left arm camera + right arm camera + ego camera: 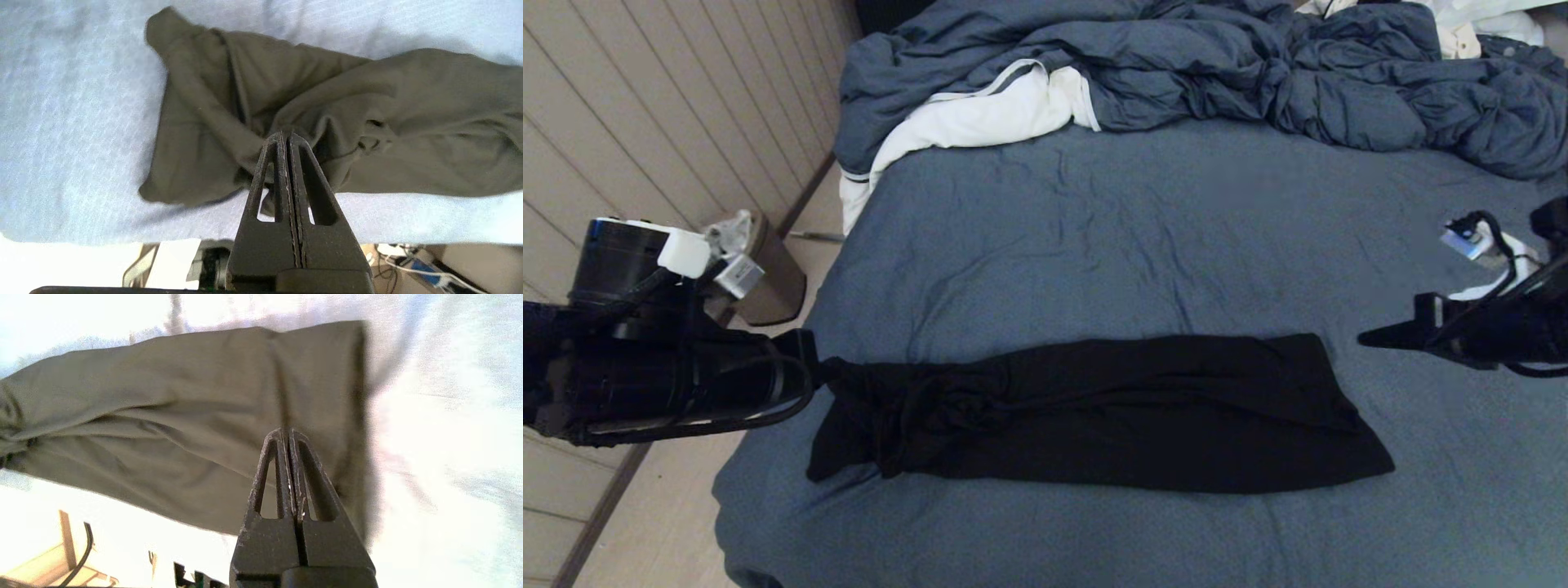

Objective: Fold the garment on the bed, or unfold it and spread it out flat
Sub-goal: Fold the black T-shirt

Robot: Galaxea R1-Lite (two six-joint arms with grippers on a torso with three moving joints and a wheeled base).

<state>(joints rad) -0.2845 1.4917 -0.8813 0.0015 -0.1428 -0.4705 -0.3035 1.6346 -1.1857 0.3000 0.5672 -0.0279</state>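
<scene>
The garment (1111,408) is a black shirt lying in a long narrow band across the near part of the bed (1135,229), plain side up. Its left end is bunched, and the folds run together at my left gripper (820,371), which is shut on the garment at the bed's left edge. From the left wrist, the closed fingertips (287,136) sit where the garment's (408,122) creases meet. My right gripper (1364,339) is shut and empty, held just off the band's right end. The right wrist view has its tips (288,433) before the garment's (163,408) smooth end.
A crumpled blue-grey duvet (1258,73) fills the far side of the bed, with a white cloth (980,114) at its left. A small bin (768,278) stands on the floor by the panelled wall (645,122). Bare sheet lies between the garment and the duvet.
</scene>
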